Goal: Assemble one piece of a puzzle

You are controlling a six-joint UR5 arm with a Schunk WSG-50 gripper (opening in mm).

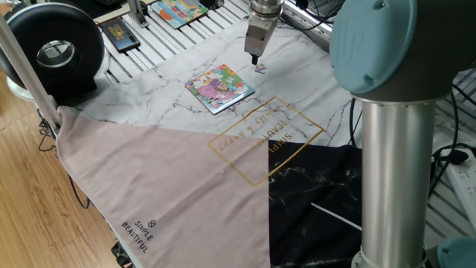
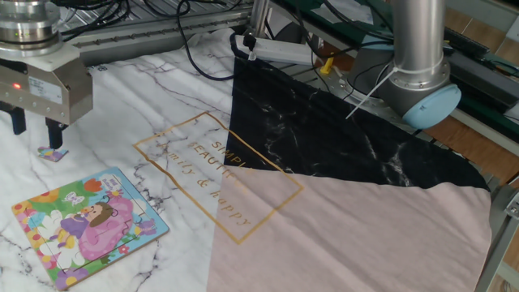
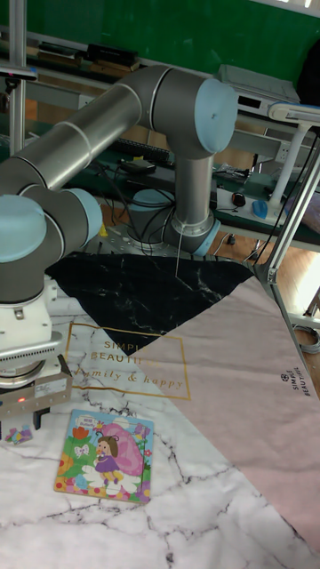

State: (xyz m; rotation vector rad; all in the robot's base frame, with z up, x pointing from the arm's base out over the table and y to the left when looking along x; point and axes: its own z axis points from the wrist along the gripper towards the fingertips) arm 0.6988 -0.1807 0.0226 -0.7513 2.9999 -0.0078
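The piece is a tiny pinkish-purple bit lying flat on the marble cloth; it also shows as the piece and the piece. My gripper hangs just over it, open, one fingertip almost touching its top edge and nothing between the fingers. The same gripper appears near the far edge in one fixed view and as the gripper at lower left in the tall view. The puzzle, a small square cartoon board, lies flat a short way from the piece: puzzle, puzzle.
A black round device stands at the far left. A larger picture board and a dark booklet lie on the slatted surface behind. The arm's grey column fills the right foreground. Pink and black cloth covers the table.
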